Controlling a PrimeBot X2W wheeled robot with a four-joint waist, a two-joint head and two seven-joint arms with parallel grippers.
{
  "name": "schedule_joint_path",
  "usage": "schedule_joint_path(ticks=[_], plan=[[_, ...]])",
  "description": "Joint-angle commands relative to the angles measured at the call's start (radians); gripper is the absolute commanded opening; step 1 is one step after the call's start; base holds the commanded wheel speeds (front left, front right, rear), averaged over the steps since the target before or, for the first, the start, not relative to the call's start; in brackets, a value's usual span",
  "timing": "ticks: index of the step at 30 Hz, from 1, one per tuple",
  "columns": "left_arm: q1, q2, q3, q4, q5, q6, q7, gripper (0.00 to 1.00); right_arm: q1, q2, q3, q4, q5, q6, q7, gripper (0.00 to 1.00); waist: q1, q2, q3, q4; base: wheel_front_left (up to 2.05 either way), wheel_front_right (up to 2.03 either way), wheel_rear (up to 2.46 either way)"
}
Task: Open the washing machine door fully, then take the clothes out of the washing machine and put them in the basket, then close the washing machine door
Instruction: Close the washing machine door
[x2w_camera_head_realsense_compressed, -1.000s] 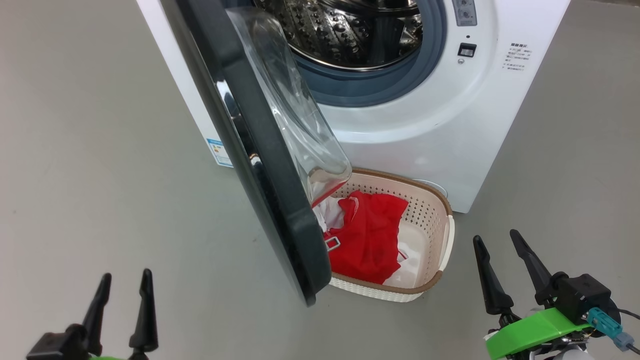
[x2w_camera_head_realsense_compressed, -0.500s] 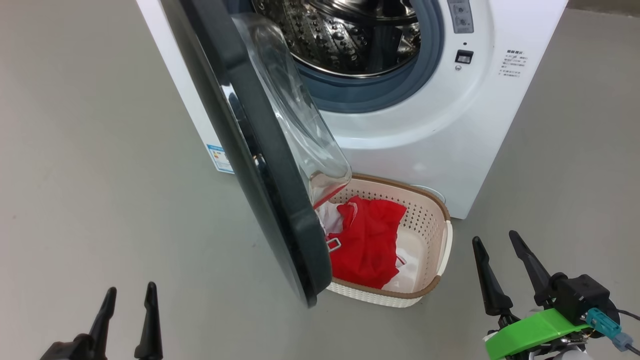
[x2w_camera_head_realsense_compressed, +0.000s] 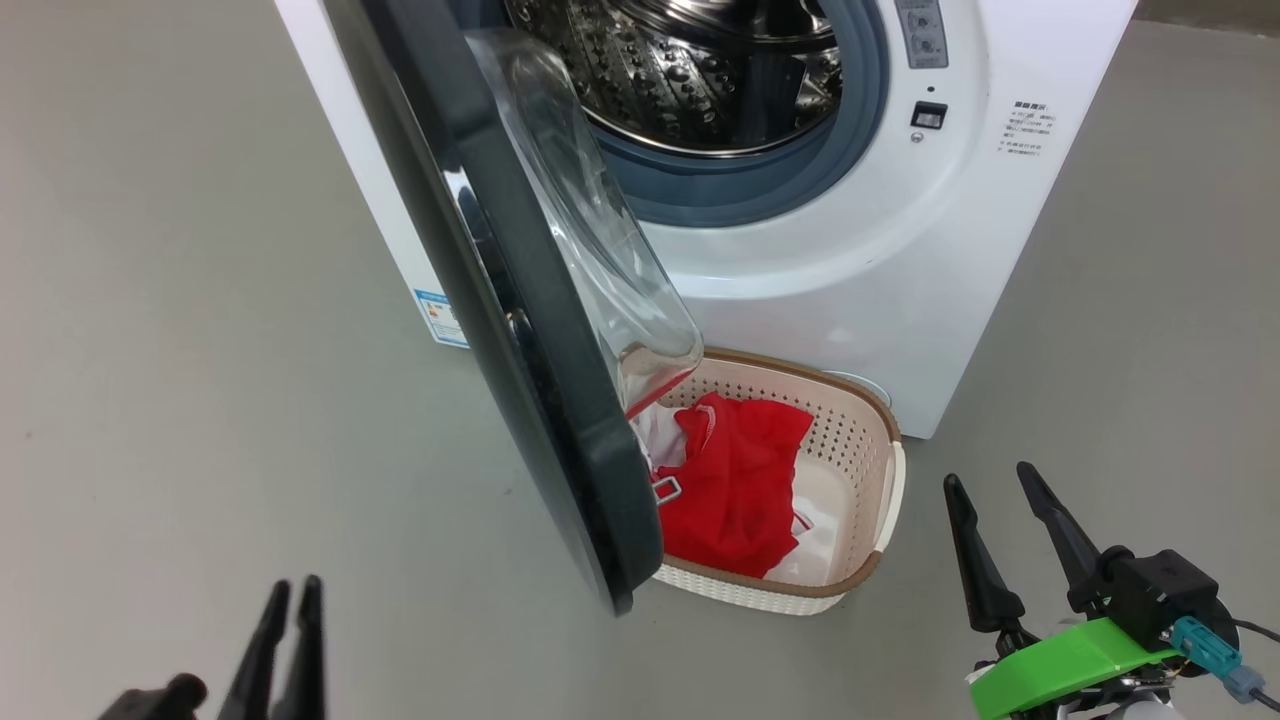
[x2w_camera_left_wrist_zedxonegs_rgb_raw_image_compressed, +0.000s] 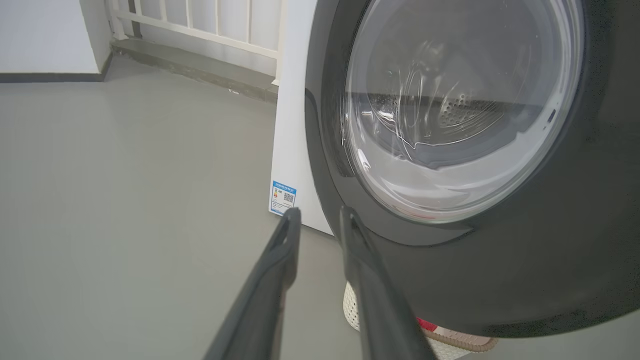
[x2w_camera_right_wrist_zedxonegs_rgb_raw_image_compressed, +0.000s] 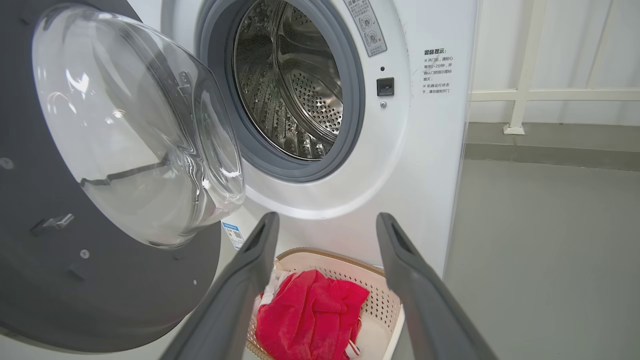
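Note:
The washing machine (x2w_camera_head_realsense_compressed: 850, 280) stands with its steel drum (x2w_camera_head_realsense_compressed: 690, 70) showing no clothes. The washing machine door (x2w_camera_head_realsense_compressed: 540, 400) hangs open toward me, its glass bowl (x2w_camera_head_realsense_compressed: 590, 230) bulging over the basket (x2w_camera_head_realsense_compressed: 880, 440) on the floor below. The clothes lie in the basket: a red jersey (x2w_camera_head_realsense_compressed: 740, 480) over a white garment (x2w_camera_head_realsense_compressed: 660, 430). My left gripper (x2w_camera_head_realsense_compressed: 295, 590) is low on the door's outer side, fingers (x2w_camera_left_wrist_zedxonegs_rgb_raw_image_compressed: 285, 250) narrowed to a small gap, holding nothing, well short of the black rim (x2w_camera_left_wrist_zedxonegs_rgb_raw_image_compressed: 500, 275). My right gripper (x2w_camera_head_realsense_compressed: 988, 478) stands open right of the basket, pointing toward the washing machine.
Grey floor spreads to the left and right of the machine. A blue label sticker (x2w_camera_left_wrist_zedxonegs_rgb_raw_image_compressed: 282, 197) marks the machine's side near the floor. A white railing (x2w_camera_right_wrist_zedxonegs_rgb_raw_image_compressed: 525, 95) on a low curb runs behind the machine.
The left gripper's fingers have drawn closer together and sunk lower in the head view. The right gripper, door, basket and clothes have stayed put.

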Motion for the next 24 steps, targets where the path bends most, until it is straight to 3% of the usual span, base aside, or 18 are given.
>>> schedule_joint_path(ticks=[1,6,10,13,18,24], plan=[[-0.041,0.039,0.015,-0.025,-0.053,-0.006,-0.012,0.00,-0.014,-0.003,0.026,-0.022,0.000,0.007,-0.006,1.00,0.0000,-0.0001,0.002,-0.001,0.00,0.00,0.00],[-0.086,0.089,0.019,-0.083,-0.288,-0.006,-0.012,0.00,-0.017,-0.003,0.025,-0.023,0.001,0.007,-0.006,1.00,0.0000,-0.0001,0.009,-0.009,0.00,0.00,0.00],[-0.113,0.102,0.038,-0.144,-0.589,-0.006,-0.012,0.00,-0.018,-0.003,0.024,-0.025,0.004,0.007,-0.006,1.00,0.0000,-0.0001,0.015,-0.019,0.00,0.00,0.00],[-0.126,0.152,-0.005,-0.184,-0.874,-0.006,-0.006,0.00,-0.019,-0.003,0.024,-0.026,0.007,0.007,-0.006,1.00,0.0000,-0.0001,0.022,-0.028,0.00,0.00,0.00],[-0.144,0.264,-0.042,-0.281,-1.234,-0.006,0.181,0.00,-0.022,-0.003,0.018,-0.031,0.009,0.007,-0.006,1.00,0.0000,-0.0001,0.036,-0.040,0.00,0.00,0.00],[-0.148,0.304,0.028,-0.386,-1.412,-0.006,0.489,0.00,-0.032,-0.003,0.012,-0.035,0.007,0.007,-0.006,1.00,0.0000,-0.0001,0.058,-0.055,0.00,0.00,0.00]])
